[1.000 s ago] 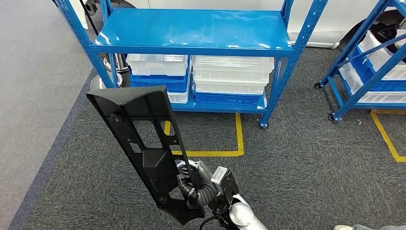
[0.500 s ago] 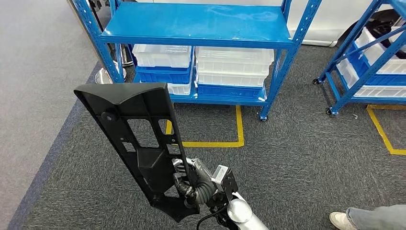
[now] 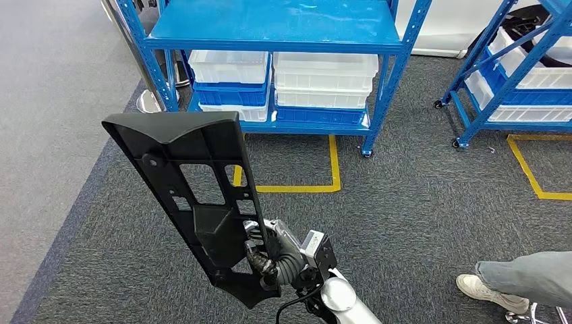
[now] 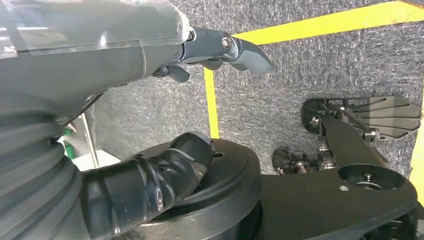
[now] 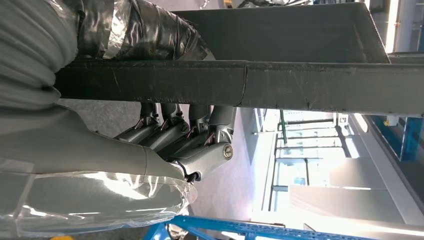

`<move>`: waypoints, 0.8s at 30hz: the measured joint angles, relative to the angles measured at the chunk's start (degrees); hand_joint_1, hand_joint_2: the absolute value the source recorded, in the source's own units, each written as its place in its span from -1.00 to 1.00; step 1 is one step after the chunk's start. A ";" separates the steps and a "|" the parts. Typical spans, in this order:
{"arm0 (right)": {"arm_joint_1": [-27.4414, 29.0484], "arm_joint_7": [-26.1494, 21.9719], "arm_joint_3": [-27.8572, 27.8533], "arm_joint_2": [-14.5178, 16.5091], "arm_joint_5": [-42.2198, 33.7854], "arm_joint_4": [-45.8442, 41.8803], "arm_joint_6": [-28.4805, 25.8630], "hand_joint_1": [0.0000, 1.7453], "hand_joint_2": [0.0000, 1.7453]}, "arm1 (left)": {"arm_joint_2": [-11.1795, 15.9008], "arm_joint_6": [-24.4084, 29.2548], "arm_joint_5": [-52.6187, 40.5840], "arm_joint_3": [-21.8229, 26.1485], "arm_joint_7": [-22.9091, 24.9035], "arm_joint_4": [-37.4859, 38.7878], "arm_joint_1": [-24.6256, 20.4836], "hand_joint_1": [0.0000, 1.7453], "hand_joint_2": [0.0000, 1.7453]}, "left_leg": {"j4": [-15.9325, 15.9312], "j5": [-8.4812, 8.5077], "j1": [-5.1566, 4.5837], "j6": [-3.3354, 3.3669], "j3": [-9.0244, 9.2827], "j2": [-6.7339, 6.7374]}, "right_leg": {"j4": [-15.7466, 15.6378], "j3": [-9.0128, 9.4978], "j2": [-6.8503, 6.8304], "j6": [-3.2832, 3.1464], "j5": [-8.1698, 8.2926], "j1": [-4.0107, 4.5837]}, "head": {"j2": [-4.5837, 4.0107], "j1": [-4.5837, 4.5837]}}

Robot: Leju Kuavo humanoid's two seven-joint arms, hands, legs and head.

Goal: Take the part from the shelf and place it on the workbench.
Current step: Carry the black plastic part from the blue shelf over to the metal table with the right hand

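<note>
Currently the right hand grips the part, a long flat black plastic panel with cut-out openings, near its lower end. The part stands nearly upright, tilted so that its wide top edge leans away from the robot toward the shelf. In the right wrist view the fingers curl under the part's edge while the taped thumb presses on the opposite face.

The part is held in the air over the grey carpet, well apart from the shelf and in front of it. The shelf is a blue steel rack; its upper board is bare, and white and blue bins are stacked on its lower level. A yellow floor line marks a bay in front of the shelf, between the shelf and the part. A second blue rack stands to the right of the shelf.

The left hand holds nothing, with its fingers apart above the carpet.

A person's leg and shoe stand on the carpet, far to the right of the shelf and nearer the robot.
</note>
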 joint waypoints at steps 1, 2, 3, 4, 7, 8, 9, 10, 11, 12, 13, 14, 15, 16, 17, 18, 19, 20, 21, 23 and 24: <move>0.02 0.02 0.00 0.00 0.01 0.01 0.01 1.00 1.00 | 0.03 0.04 0.00 0.00 -0.01 0.01 0.06 -1.00 1.00 | 0.53 -1.14 0.03 -0.32 -0.52 -0.08 | -0.17 -0.76 -0.09 -0.36 0.89 -0.16 | 0.00 -0.02; 0.05 0.03 0.00 0.01 0.01 0.02 0.02 1.00 1.00 | 0.07 0.08 0.00 0.00 -0.01 0.02 0.12 -1.00 1.00 | 2.14 -3.55 0.05 -0.60 -1.25 -0.16 | -0.34 -1.71 -0.20 -0.70 1.85 -0.36 | 0.00 -0.03; 0.04 0.04 0.00 0.02 0.01 0.02 0.03 1.00 1.00 | 0.11 0.11 0.00 0.00 -0.02 0.03 0.09 -1.00 1.00 | 4.89 -6.94 0.16 -0.83 -2.03 -0.21 | -0.31 -2.71 -0.30 -0.96 2.74 -0.42 | 0.00 -0.05; 0.04 0.03 0.00 0.02 0.01 0.01 0.04 1.00 1.00 | 0.14 0.13 -0.01 0.00 -0.01 0.03 0.09 -1.00 1.00 | 8.51 -10.18 0.18 -1.04 -2.75 -0.23 | -0.25 -3.81 -0.35 -1.13 3.58 -0.40 | 0.00 -0.07; 0.05 0.03 0.00 0.01 0.02 0.00 0.05 1.00 1.00 | 0.20 0.13 -0.07 0.00 -0.02 0.03 0.04 -1.00 1.00 | 16.88 -11.19 0.26 -1.43 -2.38 -0.25 | 0.31 -7.53 -0.46 -1.02 6.12 -0.42 | 0.00 -0.06; 0.05 0.03 0.00 0.01 0.03 0.00 0.05 1.00 1.00 | 0.21 0.13 -0.11 0.00 -0.03 0.03 0.02 -1.00 1.00 | 16.66 -9.28 0.30 -1.48 -0.79 -0.25 | 0.62 -8.85 -0.48 -0.88 6.93 -0.48 | 0.00 -0.06; 0.04 0.02 0.00 0.01 0.04 0.00 0.05 1.00 1.00 | 0.22 0.13 -0.15 0.00 -0.03 0.03 -0.04 -1.00 1.00 | 14.47 -7.77 0.37 -1.52 1.80 -0.26 | 0.98 -10.09 -0.47 -0.69 7.69 -0.55 | 0.00 -0.07; 0.04 0.01 0.00 0.02 0.05 -0.02 0.05 1.00 1.00 | 0.22 0.13 -0.18 0.00 -0.03 0.03 -0.15 -1.00 1.00 | 10.41 -7.71 0.39 -1.52 5.45 -0.30 | 1.41 -11.14 -0.42 -0.44 8.34 -0.53 | 0.00 -0.07; 0.03 -0.01 0.00 0.02 0.07 -0.09 0.05 1.00 1.00 | 0.21 0.13 -0.19 0.00 -0.03 0.03 -0.27 -1.00 1.00 | 5.48 -8.89 0.35 -1.29 9.09 -0.40 | 1.82 -11.96 -0.40 -0.14 8.99 -0.49 | 0.00 -0.06; 0.02 -0.05 0.00 0.02 0.08 -0.17 0.04 1.00 1.00 | 0.21 0.13 -0.20 0.00 -0.04 0.03 -0.36 -1.00 1.00 | 1.57 -10.30 0.28 -0.94 11.73 -0.49 | 2.01 -12.46 -0.42 0.15 9.68 -0.43 | 0.00 -0.05; 0.01 -0.11 0.00 0.02 0.09 -0.25 0.03 1.00 1.00 | 0.20 0.11 -0.20 0.00 -0.04 0.03 -0.43 -1.00 1.00 | -1.04 -11.42 0.13 -0.50 13.24 -0.56 | 2.02 -12.73 -0.46 0.45 10.40 -0.39 | 0.00 -0.05; 0.02 -0.16 0.00 0.01 0.10 -0.30 0.02 1.00 1.00 | 0.17 0.10 -0.19 0.00 -0.05 0.03 -0.42 -1.00 1.00 | -2.01 -11.56 0.08 0.07 13.25 -0.57 | 1.81 -12.87 -0.50 0.76 11.21 -0.37 | 0.00 -0.03; 0.04 -0.21 0.00 -0.01 0.12 -0.30 -0.02 1.00 1.00 | 0.12 0.10 -0.17 0.00 -0.04 0.03 -0.39 -1.00 1.00 | -1.79 -10.92 0.14 0.59 12.60 -0.43 | 1.63 -13.00 -0.46 1.07 11.56 -0.42 | 0.00 -0.02; 0.07 -0.26 0.00 -0.05 0.16 -0.30 -0.07 1.00 1.00 | 0.05 0.14 -0.12 0.00 0.00 0.03 -0.40 -1.00 1.00 | -1.80 -10.28 0.21 1.17 11.96 -0.30 | 2.05 -13.45 -0.33 1.38 10.84 -0.48 | 0.00 -0.02; 0.11 -0.34 0.00 -0.10 0.21 -0.30 -0.13 1.00 1.00 | 0.00 0.28 -0.07 0.00 0.04 0.03 -0.39 -1.00 1.00 | -1.88 -9.54 0.33 1.74 11.16 -0.14 | 3.35 -14.13 -0.19 1.64 8.94 -0.53 | 0.00 -0.01; 0.13 -0.49 0.00 -0.17 0.31 -0.30 -0.21 1.00 1.00 | -0.04 0.49 -0.02 0.00 0.08 0.03 -0.40 -1.00 1.00 | -1.90 -8.80 0.37 2.19 10.27 -0.01 | 5.80 -15.01 -0.08 1.85 5.97 -0.64 | 0.00 0.00; 0.15 -0.71 0.00 -0.25 0.50 -0.31 -0.32 1.00 1.00 | -0.04 0.69 0.01 0.00 0.10 0.03 -0.41 -1.00 1.00 | -1.89 -8.05 0.33 2.46 9.32 0.02 | 9.28 -16.01 -0.03 2.01 2.82 -0.69 | 0.00 -0.02; 0.17 -0.93 0.00 -0.34 0.81 -0.31 -0.49 1.00 1.00 | -0.04 0.85 0.02 0.00 0.10 0.03 -0.40 -1.00 1.00 | -1.85 -7.24 0.28 2.57 8.36 0.04 | 13.22 -16.85 -0.03 2.14 0.67 -0.73 | 0.00 -0.02; 0.21 -1.10 0.00 -0.45 1.19 -0.32 -0.71 1.00 1.00 | -0.04 0.91 0.03 0.00 0.10 0.03 -0.40 -1.00 1.00 | -1.79 -6.44 0.22 2.58 7.38 0.04 | 16.82 -17.36 -0.03 2.23 0.18 -0.74 | 0.00 -0.02; 0.32 -1.25 0.00 -0.68 1.83 -0.33 -1.18 1.00 1.00 | -0.05 0.92 0.04 0.00 0.11 0.03 -0.38 -1.00 1.00 | -1.58 -4.95 0.08 2.41 5.35 -0.14 | 19.86 -16.37 0.05 2.04 3.11 -0.70 | 0.00 -0.02; 0.36 -1.26 0.00 -0.77 2.03 -0.37 -1.31 1.00 1.00 | -0.06 0.96 0.04 0.00 0.12 0.03 -0.39 -1.00 1.00 | -1.45 -4.31 0.03 2.26 4.41 -0.35 | 18.40 -14.35 0.31 1.72 4.72 -0.64 | 0.00 -0.03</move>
